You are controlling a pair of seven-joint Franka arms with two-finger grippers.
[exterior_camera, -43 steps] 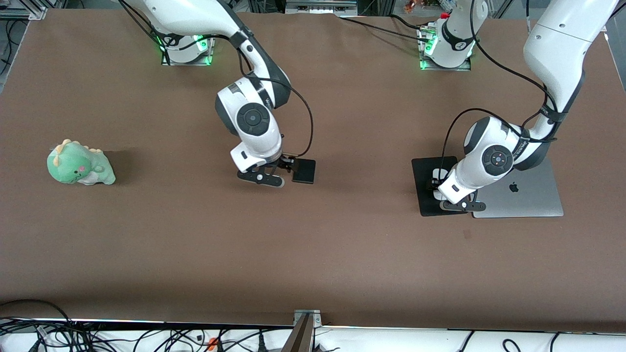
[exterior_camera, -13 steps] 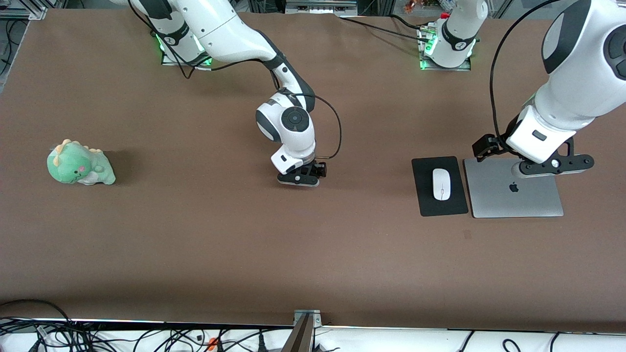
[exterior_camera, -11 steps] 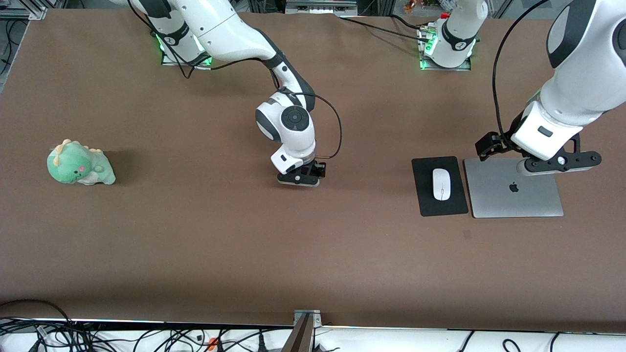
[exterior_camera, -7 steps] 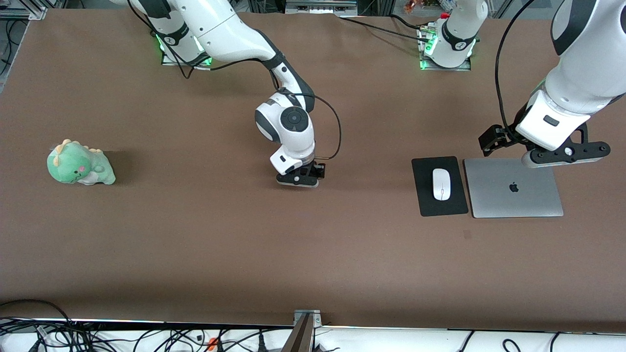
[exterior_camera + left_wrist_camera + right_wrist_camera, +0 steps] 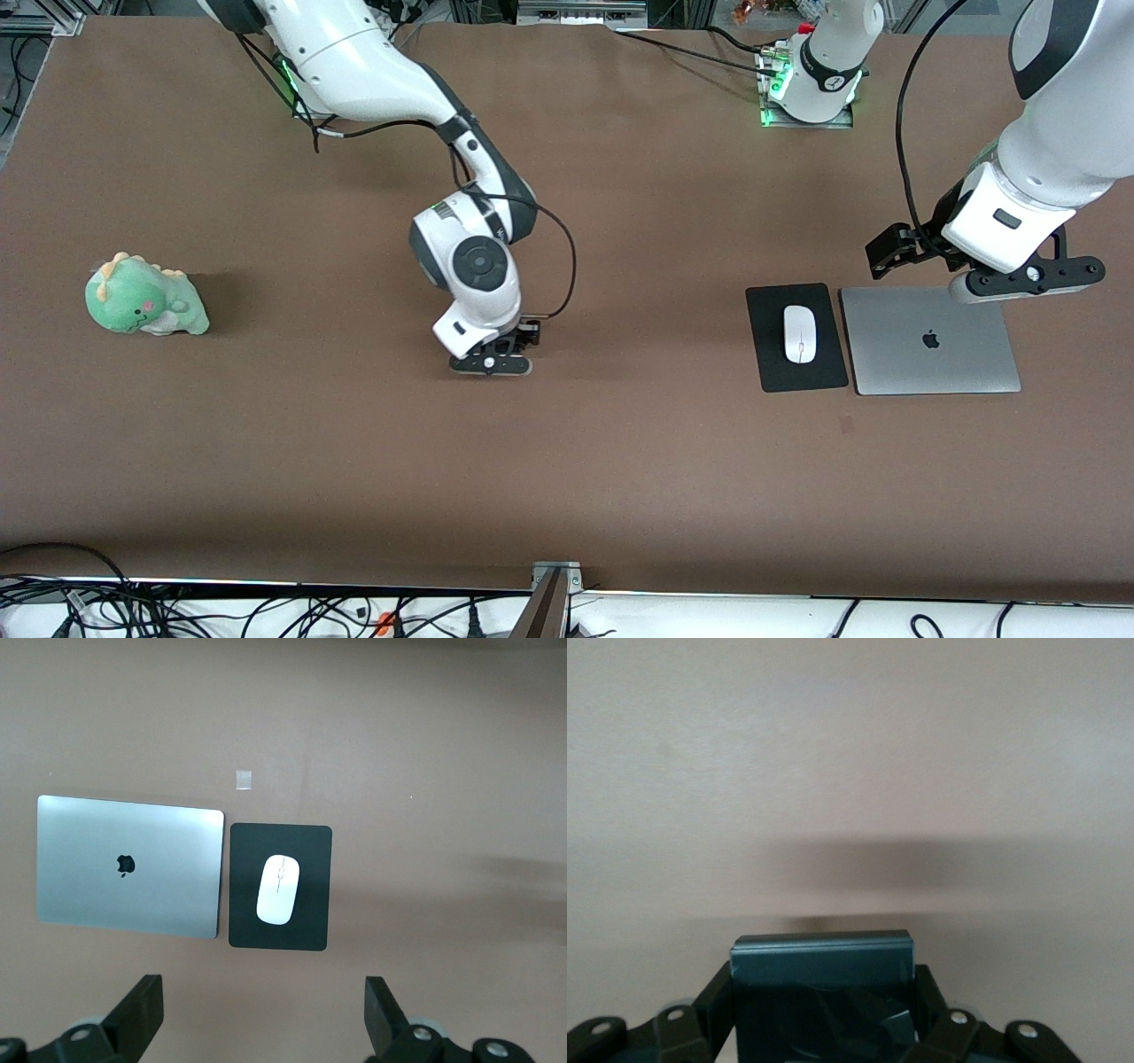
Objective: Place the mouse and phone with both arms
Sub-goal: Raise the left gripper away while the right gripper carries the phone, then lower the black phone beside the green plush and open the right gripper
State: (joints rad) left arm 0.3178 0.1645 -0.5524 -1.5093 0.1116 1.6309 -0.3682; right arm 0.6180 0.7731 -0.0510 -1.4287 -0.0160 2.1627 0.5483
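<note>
The white mouse [image 5: 799, 334] lies on the black mouse pad [image 5: 775, 372]; both also show in the left wrist view, the mouse [image 5: 279, 889] on the pad [image 5: 248, 930]. My left gripper [image 5: 1026, 276] hangs open and empty in the air over the laptop's edge nearest the bases; its fingers [image 5: 142, 1010] stand wide apart. My right gripper [image 5: 490, 364] is low over the bare middle of the table. It is shut on the black phone [image 5: 822, 979], which the hand hides in the front view.
A closed silver laptop [image 5: 930, 341] lies beside the mouse pad, toward the left arm's end. A green dinosaur plush [image 5: 144, 306] sits toward the right arm's end. A small square mark [image 5: 846, 425] is on the brown table nearer the front camera.
My right gripper has carried the phone toward the front camera and toward the right arm's end. My left gripper has left the mouse on the pad, risen and drifted over the laptop.
</note>
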